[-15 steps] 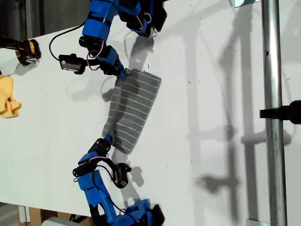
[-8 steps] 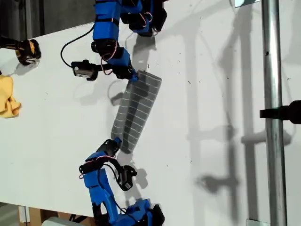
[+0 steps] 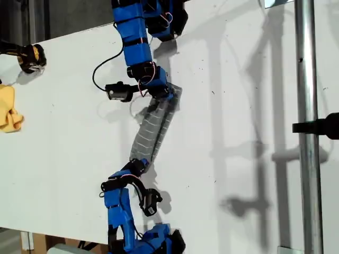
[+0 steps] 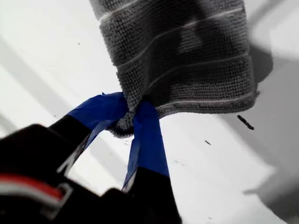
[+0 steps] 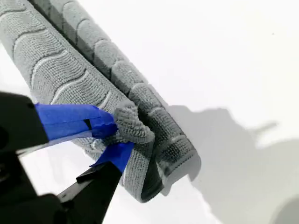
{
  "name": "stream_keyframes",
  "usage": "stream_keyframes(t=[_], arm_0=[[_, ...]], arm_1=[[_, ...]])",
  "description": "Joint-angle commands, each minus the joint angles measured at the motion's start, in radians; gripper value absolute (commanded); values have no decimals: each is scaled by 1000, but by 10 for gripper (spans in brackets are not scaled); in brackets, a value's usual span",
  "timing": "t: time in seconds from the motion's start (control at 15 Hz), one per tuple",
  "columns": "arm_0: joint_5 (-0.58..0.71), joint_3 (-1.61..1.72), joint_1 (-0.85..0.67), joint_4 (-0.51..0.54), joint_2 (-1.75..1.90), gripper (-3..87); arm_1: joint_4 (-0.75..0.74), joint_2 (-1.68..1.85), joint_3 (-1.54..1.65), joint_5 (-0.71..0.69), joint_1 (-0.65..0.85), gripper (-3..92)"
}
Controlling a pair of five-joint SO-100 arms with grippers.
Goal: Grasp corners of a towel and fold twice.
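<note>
Towel: the grey striped towel [image 3: 151, 129] is near the middle of the white table [image 3: 238, 79], drawn into a long narrow band that slants between the two blue arms.
Towel ends: in the exterior view one end meets the tip of the top arm [image 3: 136, 50], the other the tip of the bottom arm [image 3: 119, 203].
First wrist view: here's the close look. My first gripper [image 4: 128, 109] has its blue jaws pinched tight on a bunched corner, and the cloth fans out wide beyond them.
Second wrist view: my second gripper [image 5: 117, 137] is clamped on a puckered corner too, and the towel runs away from it doubled over lengthwise, fold on fold.
What only the exterior shows: the full span of the band, but not which arm is first and which is second.
Further out: a yellow cloth [image 3: 8, 108] at the exterior view's left edge, and a metal pole [image 3: 306, 127] on its right.
</note>
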Motion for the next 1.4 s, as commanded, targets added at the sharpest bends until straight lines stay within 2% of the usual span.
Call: stream_keyframes(t=[0.0, 0.33, 0.53, 0.67, 0.93, 1.2, 1.33], arm_0=[[6, 0, -2, 9, 9, -15], [-12, -21, -35, 75, -64, 8], [-29, -38, -37, 117, -67, 182], [-40, -66, -38, 155, -26, 215], [-49, -101, -94, 206, 103, 208], [-110, -40, -189, 232, 149, 203], [-71, 34, -167, 210, 210, 201]], arm_1=[[-15, -55, -6, 23, -23, -1], [-21, -114, 8, 43, -8, 32], [37, -86, -31, 38, -21, 205], [121, 43, -61, 35, -9, 259], [279, 276, -60, -2, 75, 351], [342, 433, -9, -44, 156, 351], [347, 554, 71, -35, 161, 350]])
